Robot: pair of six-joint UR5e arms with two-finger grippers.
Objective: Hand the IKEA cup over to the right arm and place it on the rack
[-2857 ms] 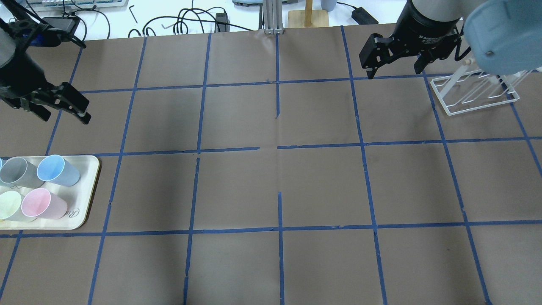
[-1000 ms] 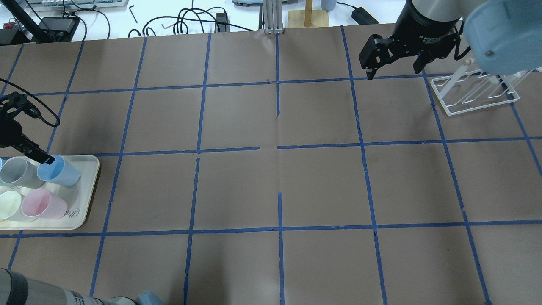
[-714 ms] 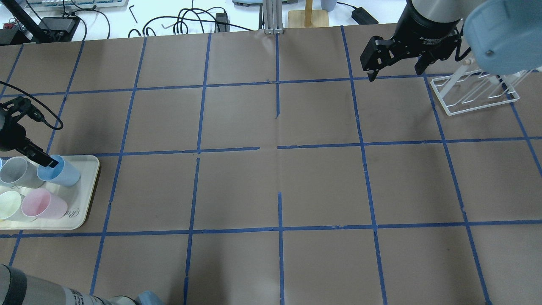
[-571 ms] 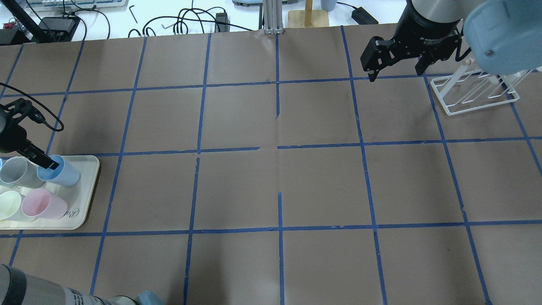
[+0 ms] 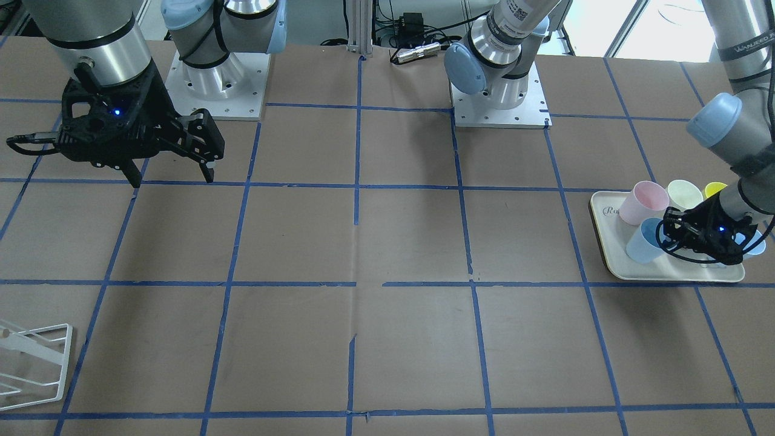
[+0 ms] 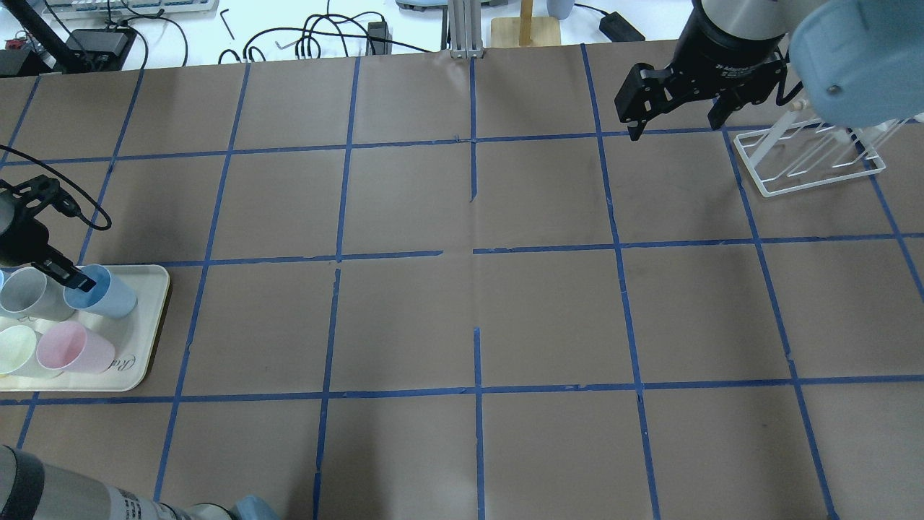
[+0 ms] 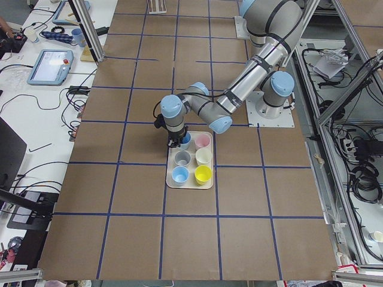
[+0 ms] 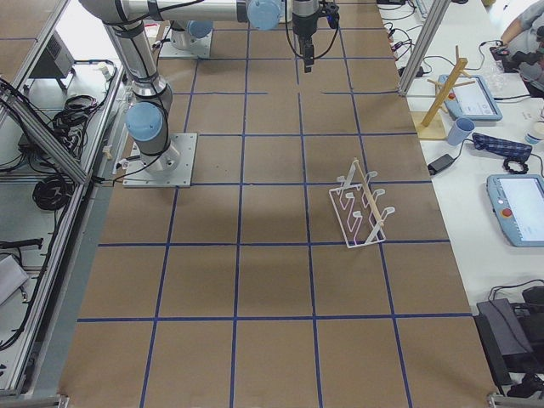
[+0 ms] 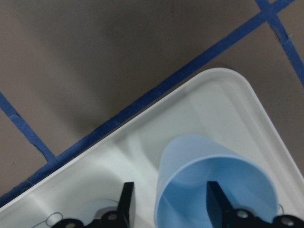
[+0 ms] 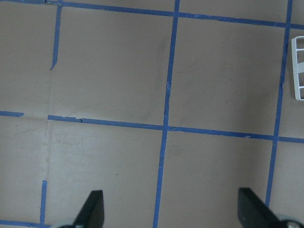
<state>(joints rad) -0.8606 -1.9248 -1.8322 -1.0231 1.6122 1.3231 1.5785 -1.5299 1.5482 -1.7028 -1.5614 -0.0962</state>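
Observation:
The IKEA cup is pale sky-blue and stands mouth up at the far corner of the cream tray. My left gripper is closing on the cup's rim. In the left wrist view one finger is inside the cup and the other is outside its wall. The cup and left gripper also show in the front view. My right gripper is open and empty, raised above the table just left of the white wire rack.
The tray also holds a grey cup, a pink cup and a pale green cup, close beside the IKEA cup. A brighter blue cup and a yellow cup stand on it too. Brown paper with blue tape lines covers the table.
My left gripper came from the table's back left down to the tray and lowered one finger into the IKEA cup. The cup has not moved. The right gripper barely moved.

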